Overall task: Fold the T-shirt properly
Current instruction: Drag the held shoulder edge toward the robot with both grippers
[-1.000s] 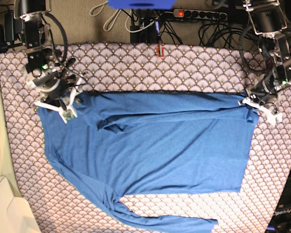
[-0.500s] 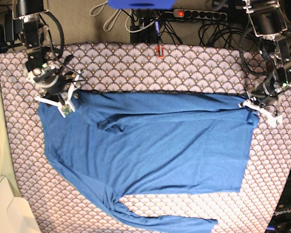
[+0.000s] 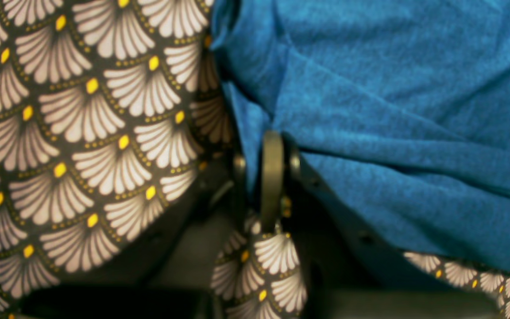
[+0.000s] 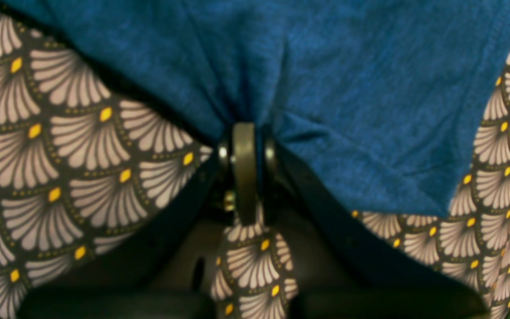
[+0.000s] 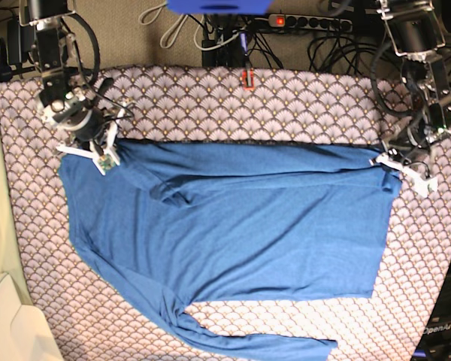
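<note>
1. Since a second ago the right hand (image 5: 98, 154) has slid up along the shirt's far edge and snapped from half open to clenched — it now pinches a tuck of the T-shirt (image 5: 233, 241).
2. The left hand (image 5: 406, 169) hasn't budged, clamped on the opposite far corner of the blue cloth.
3. Up close at the right wrist, fabric puckers into the closed fingers (image 4: 245, 168); the left wrist shows the same, a thin fold caught between the fingers (image 3: 272, 177).
4. Risk — both bites look shallow, so a quick lift could let the soft knit slip out; uneven pulling would skew the fold.
5. The patterned cloth (image 5: 286, 105) sits right under both pinches and could get snagged too.
6. The shirt spreads flat on the tabletop, running away from both hands toward the near edge, one sleeve trailing farthest from them.
</note>
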Controlling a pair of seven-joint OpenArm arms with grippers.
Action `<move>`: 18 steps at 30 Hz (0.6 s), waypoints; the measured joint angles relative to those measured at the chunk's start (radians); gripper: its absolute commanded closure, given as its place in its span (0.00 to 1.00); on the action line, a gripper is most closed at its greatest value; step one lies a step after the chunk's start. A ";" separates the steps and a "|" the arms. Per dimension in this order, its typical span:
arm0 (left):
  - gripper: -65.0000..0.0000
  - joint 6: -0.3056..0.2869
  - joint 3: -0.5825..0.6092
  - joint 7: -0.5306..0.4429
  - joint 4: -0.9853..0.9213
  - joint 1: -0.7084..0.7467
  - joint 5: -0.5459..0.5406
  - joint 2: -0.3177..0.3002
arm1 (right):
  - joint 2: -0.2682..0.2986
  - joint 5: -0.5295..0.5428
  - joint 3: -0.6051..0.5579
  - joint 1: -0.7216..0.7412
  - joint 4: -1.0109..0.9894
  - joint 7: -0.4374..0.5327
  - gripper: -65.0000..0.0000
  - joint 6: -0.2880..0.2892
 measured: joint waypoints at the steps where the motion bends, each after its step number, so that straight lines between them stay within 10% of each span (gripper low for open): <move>1: 1.00 0.000 0.000 -0.002 0.002 0.006 -0.003 0.000 | 0.012 0.009 0.000 -0.010 0.006 0.001 1.00 0.001; 18: 1.00 0.000 -0.001 0.064 0.130 0.120 -0.014 -0.031 | 0.046 0.009 0.119 -0.219 0.209 -0.012 1.00 0.011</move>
